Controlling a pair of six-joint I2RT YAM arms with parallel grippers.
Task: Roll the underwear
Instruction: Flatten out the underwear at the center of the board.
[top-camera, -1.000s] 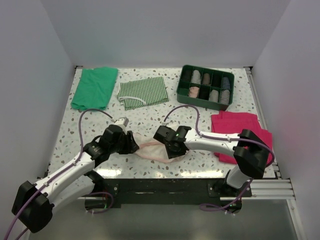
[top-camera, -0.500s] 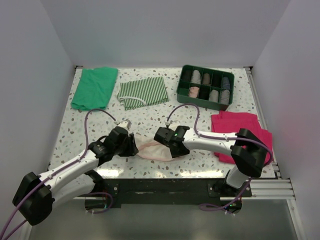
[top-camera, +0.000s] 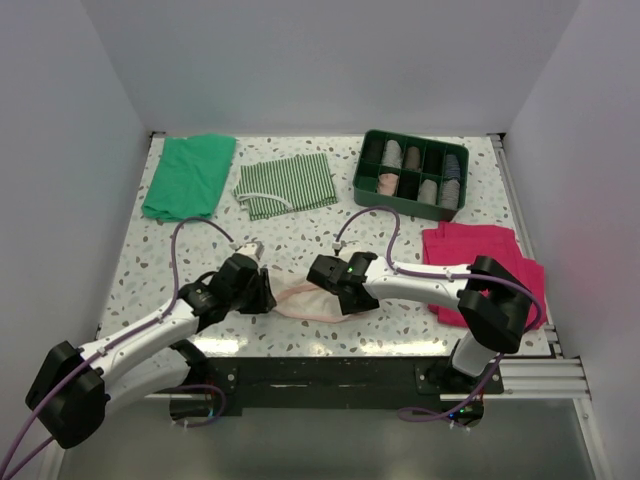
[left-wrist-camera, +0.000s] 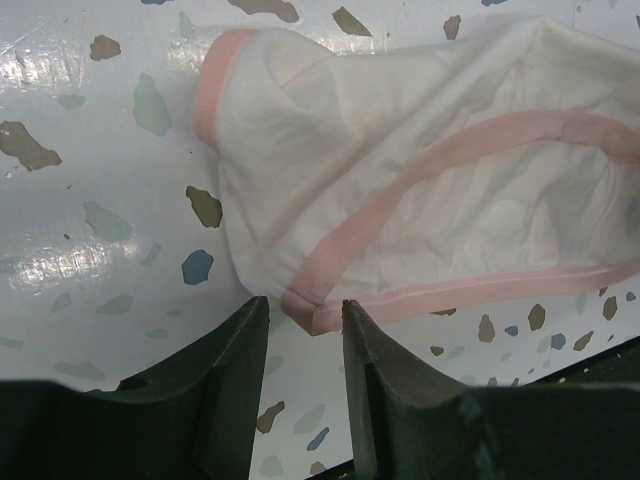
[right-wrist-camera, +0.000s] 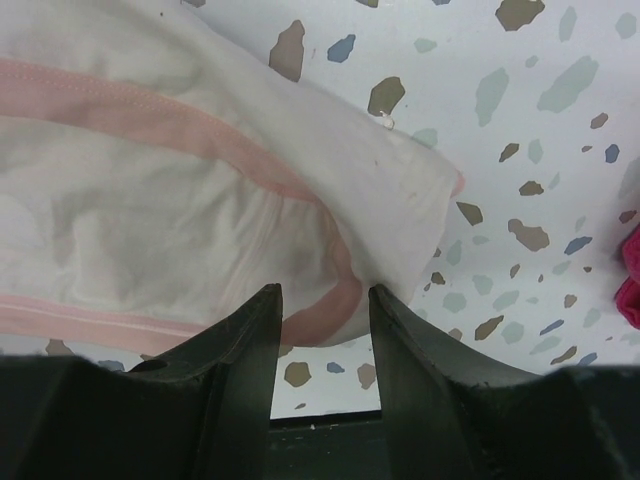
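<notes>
The underwear (top-camera: 305, 300) lies on the speckled surface (top-camera: 300, 230), low in the centre of the top view. The left pincer (left-wrist-camera: 300, 305) and right pincer (right-wrist-camera: 325, 292) are each apart, tips straddling the pink hem at opposite ends.

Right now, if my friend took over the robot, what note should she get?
Left pincer: open, with its tips at the left end of the underwear. The pink hem sits just between them and is not pinched.
Right pincer: open, with its tips at the right end. The hem edge sits between them there too.
Underwear: lying loosely flat on the speckled table, near the front edge, between the two pincers.
Done: nothing is rolled yet.
Left to do: probably take hold of one end and roll the underwear into a small roll.
</notes>
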